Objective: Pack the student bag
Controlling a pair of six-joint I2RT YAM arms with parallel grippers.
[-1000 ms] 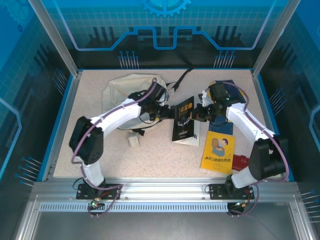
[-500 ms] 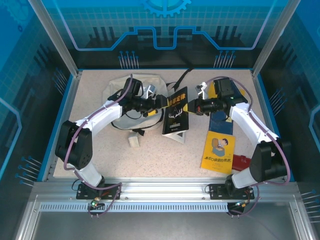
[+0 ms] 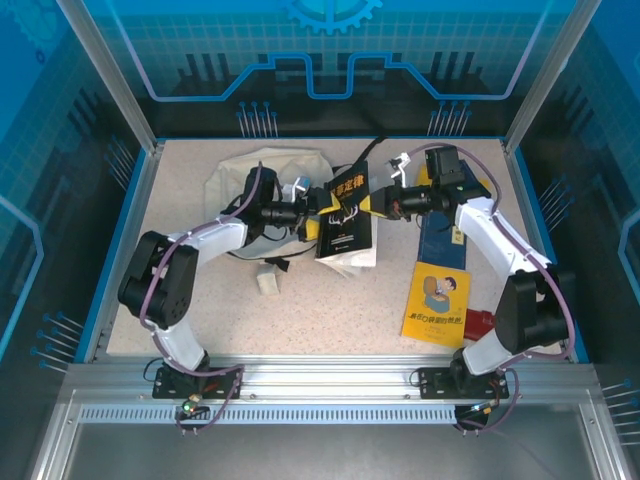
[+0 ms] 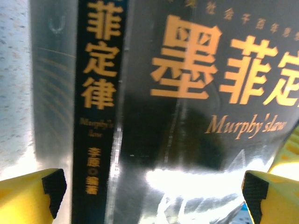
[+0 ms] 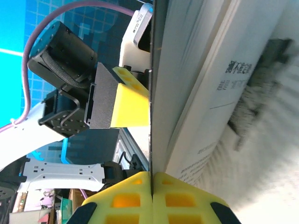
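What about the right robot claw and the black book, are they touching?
Touching. In the right wrist view the right gripper has its jaws shut tight on the thin cover edge of the black book, with no gap.

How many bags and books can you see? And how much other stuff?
Bags: 1, the student bag
Books: 2, black book and yellow book
Dark blue flat things: 2
Small red thing: 1
Small white thing: 1
Total: 7

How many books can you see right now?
4: black book in the right claw, centre; yellow book flat by the right arm's base; dark blue one, probably a book, just behind it; another like that at the back, partly under the right arm. The student bag may hide more.
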